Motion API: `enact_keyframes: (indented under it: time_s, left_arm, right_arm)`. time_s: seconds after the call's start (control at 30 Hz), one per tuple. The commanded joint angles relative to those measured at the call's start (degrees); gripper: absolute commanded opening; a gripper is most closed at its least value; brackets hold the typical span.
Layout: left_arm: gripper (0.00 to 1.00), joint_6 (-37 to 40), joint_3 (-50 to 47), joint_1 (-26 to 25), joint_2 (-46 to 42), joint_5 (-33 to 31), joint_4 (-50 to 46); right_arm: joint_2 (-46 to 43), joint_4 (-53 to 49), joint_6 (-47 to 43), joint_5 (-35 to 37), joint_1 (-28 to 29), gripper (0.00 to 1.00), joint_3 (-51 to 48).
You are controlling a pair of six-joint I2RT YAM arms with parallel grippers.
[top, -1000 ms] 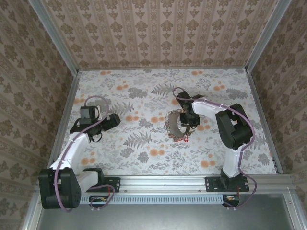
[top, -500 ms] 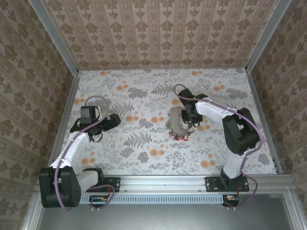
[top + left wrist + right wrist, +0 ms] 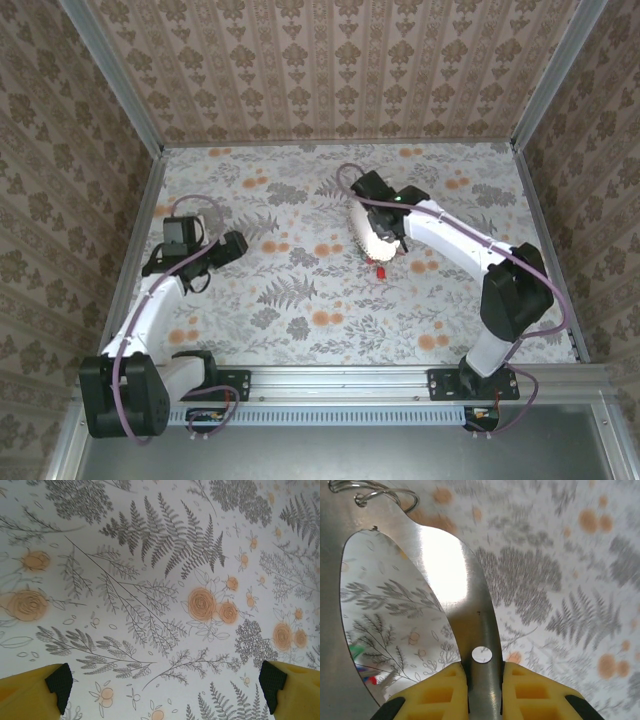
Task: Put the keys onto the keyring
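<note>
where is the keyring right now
In the top view the keyring is over the table, right of centre, clamped in the right hand, with a red key at its near end.

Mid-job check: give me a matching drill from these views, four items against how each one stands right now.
1 left gripper
2 right gripper
3 keyring
4 keys

a red and green heads, seen through the loop
b shiny metal band, pinched at one spot
c jaws wide apart, nothing between them
d jaws shut on a thing

Pairs: 1-c, 2-d, 3-b, 4-a
</note>
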Motion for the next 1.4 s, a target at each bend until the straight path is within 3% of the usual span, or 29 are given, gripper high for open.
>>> enact_keyframes:
  time_s: [0.0,0.17,0.4,0.53,0.83,0.97,1.17,1.37]
  left_arm:
    - [1.0,-1.13,1.66,1.77,-3.01,-2.47,-2.16]
    - [1.0,-2.37,3.03,5.6,-4.23,-3.03,-5.1]
    - [1.0,-4.5,4.82,8.08,-4.62,-4.02,-6.54]
    - [1.0,-6.31,4.59,8.88,-4.44,-3.89,-5.59]
    - [1.0,-8.46,3.21,10.77,-4.61,-2.05,-4.21]
    - [1.0,-9.57,2.54,11.27,-4.17,-0.09,-2.63]
    - [1.0,-9.86,1.76,11.34,-3.64,0.38,-1.6]
    - [1.0,-10.2,0.88,11.56,-3.31,0.72,-0.94]
  right_arm:
    - [-2.4,0.51,-7.76,11.76,5.2,0.12,3.48]
    - [-3.33,8.85,-19.04,20.0,11.95,0.11,3.72]
    - [-2.81,13.02,-25.03,22.43,21.45,0.08,7.65]
    - [-4.13,25.93,-34.89,25.92,25.71,0.1,4.06]
    - [-5.61,18.73,-22.78,7.28,28.74,0.08,2.52]
    - [-5.02,17.85,-16.71,4.43,28.72,0.08,0.66]
    - [-2.54,16.45,-12.13,3.4,24.95,0.07,-0.63]
    - [0.24,14.75,-7.34,-2.1,17.58,0.06,-2.38]
